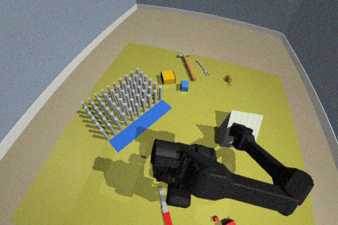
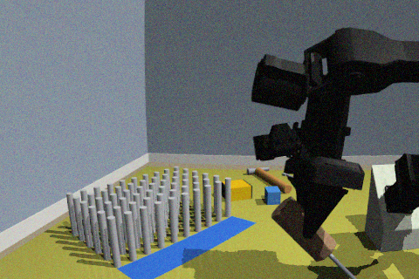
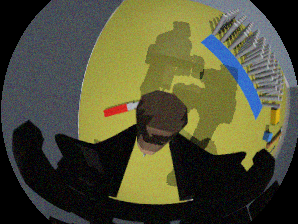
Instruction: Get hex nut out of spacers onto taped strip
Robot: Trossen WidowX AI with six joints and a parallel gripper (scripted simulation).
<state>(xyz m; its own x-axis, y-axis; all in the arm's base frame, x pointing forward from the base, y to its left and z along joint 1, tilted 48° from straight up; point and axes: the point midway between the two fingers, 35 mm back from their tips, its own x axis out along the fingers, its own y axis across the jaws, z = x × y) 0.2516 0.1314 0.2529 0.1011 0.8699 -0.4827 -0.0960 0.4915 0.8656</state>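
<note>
The hand [image 2: 311, 232] [image 3: 150, 150] is holding a brown wooden handle [image 2: 303, 228] [image 3: 162, 112], tipped over, near 1 blue strip [image 1: 141, 126] [image 2: 188, 250] [image 3: 239, 75] by the gray posts [image 1: 123, 100] [image 2: 148, 214] [image 3: 243, 36]

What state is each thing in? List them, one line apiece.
Gripper: shut on the tool
Tool: held, tilted
Spacers: standing
Strip: flat
Hammer: lying
Nut: can't be seen
</note>
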